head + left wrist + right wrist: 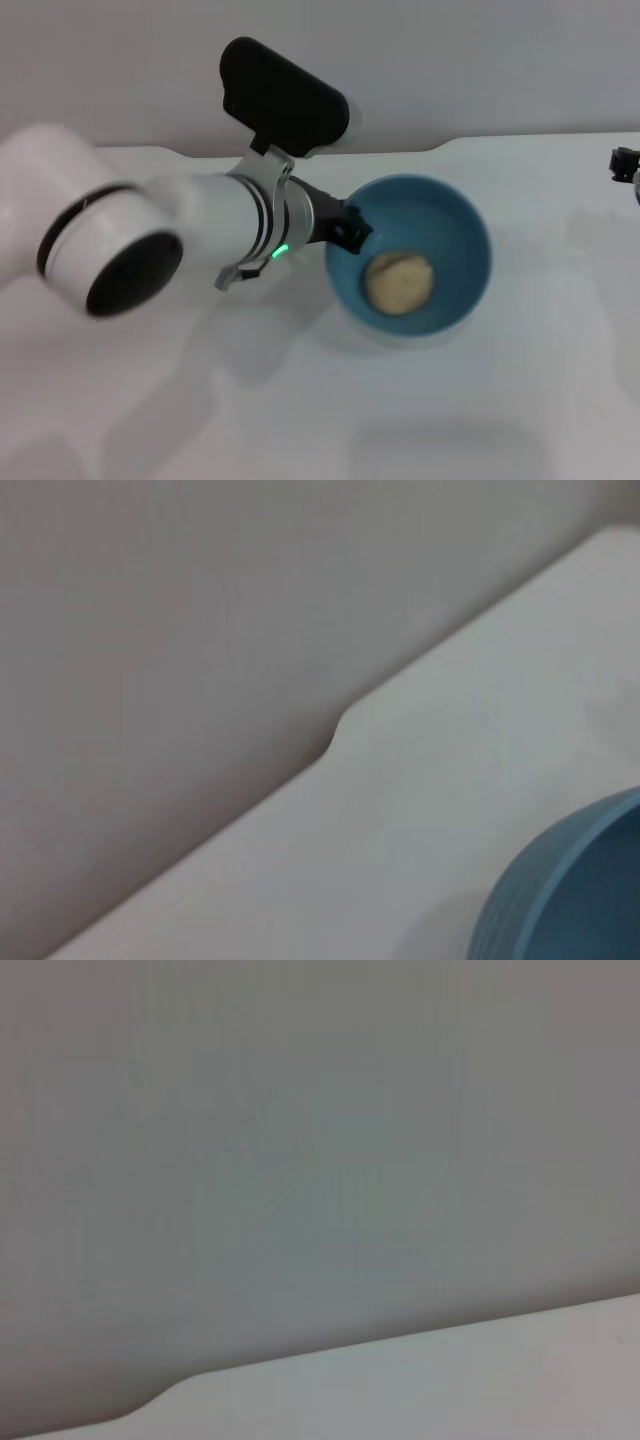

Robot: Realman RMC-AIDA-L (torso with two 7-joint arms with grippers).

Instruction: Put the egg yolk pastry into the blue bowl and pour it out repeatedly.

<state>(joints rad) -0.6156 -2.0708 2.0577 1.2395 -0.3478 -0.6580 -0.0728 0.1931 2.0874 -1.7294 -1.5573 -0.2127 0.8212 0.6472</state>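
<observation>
Left gripper: the black left gripper (350,226) is at the left rim of the bowl and grasps this rim, with one finger inside and the rest outside as far as I can see.
Left arm: the white arm with a green light reaches from the left side of the scene toward the middle.
Bowl: the round, deep, glossy blue bowl (455,225) is in the middle of the scene, tilted a little so that its inside is open to the head view. In the left wrist view only a part of its blue outer wall (570,890), rim and inside shows.
Pastry: the small, rounded, pale tan egg yolk pastry (398,281) lies inside the bowl, on the bottom, toward the near side.
Table: the white table (300,400) is under the bowl.
Right gripper: a small dark part of the right gripper (625,165) shows at the far right edge, well apart from the bowl; whether it is open, I cannot tell.
</observation>
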